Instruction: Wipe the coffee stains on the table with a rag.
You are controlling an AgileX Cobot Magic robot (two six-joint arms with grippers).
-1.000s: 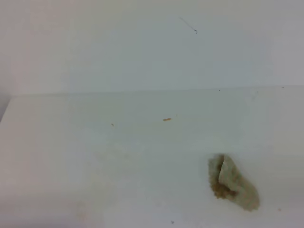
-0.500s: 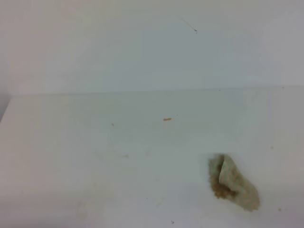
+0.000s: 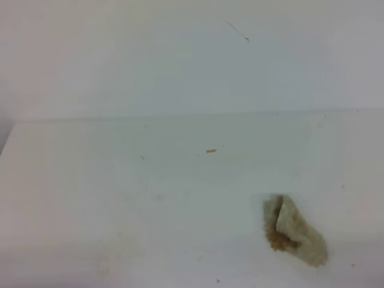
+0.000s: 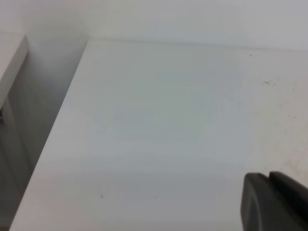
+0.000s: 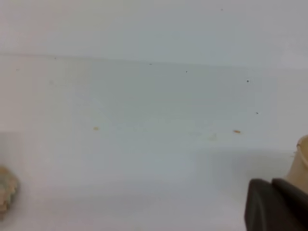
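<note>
Lying crumpled on the near right of the white worktop (image 3: 120, 198), the rag (image 3: 295, 231) shows pale green-beige weave with brown stained patches along its left edge. No arm touches it. Coffee stains (image 3: 157, 196) appear only as faint brownish smudges left of centre; no glossy blotch is visible. A small brown crumb (image 3: 210, 150) sits farther back, near the middle. In the left wrist view, the left claw (image 4: 270, 202) appears as two dark fingertips side by side at the lower right; gap not resolvable, state cannot be told. The right claw (image 5: 273, 204) is pressed together, holding nothing, above the worktop.
</note>
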